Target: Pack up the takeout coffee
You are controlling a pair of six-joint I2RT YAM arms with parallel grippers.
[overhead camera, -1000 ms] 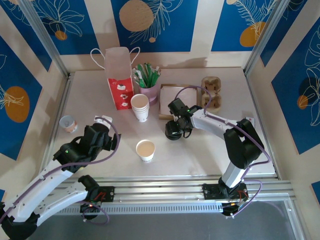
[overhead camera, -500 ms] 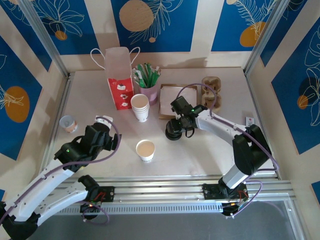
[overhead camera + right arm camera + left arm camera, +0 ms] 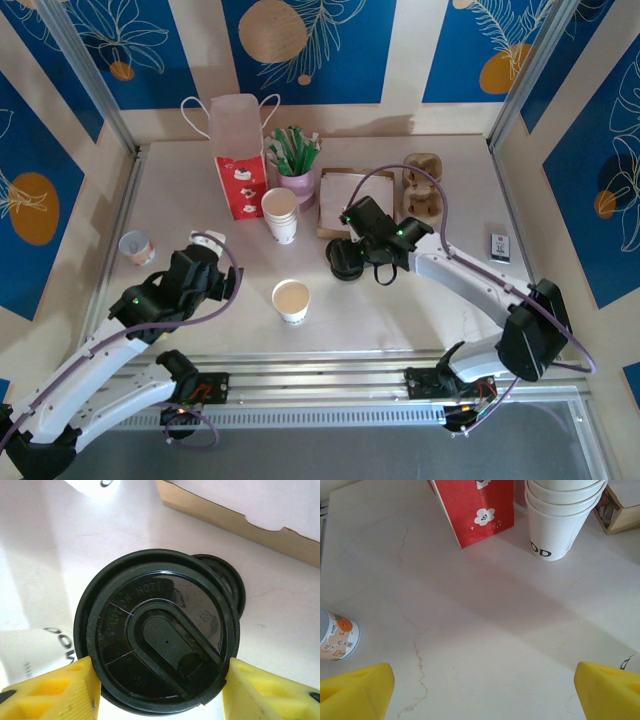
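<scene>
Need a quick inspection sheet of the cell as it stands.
Surface: pale marbled table, no spills seen.
Job's things: cup upright, lidless, mid-table near front edge.
Clutter: cup stack, red bag, stick holder, napkin box, carrier, lid stack, small tub, card.
Grippers: left gripper open, empty; right gripper holds a black lid, lifted.
Cables: purple cables loop off both arms, no snag seen.
Surroundings: blue patterned walls, metal frame posts.

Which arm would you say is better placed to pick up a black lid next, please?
Right. The right claw already holds a lifted black lid, a finger on each side. The left claw hangs open over bare table, away from the lids.
</scene>
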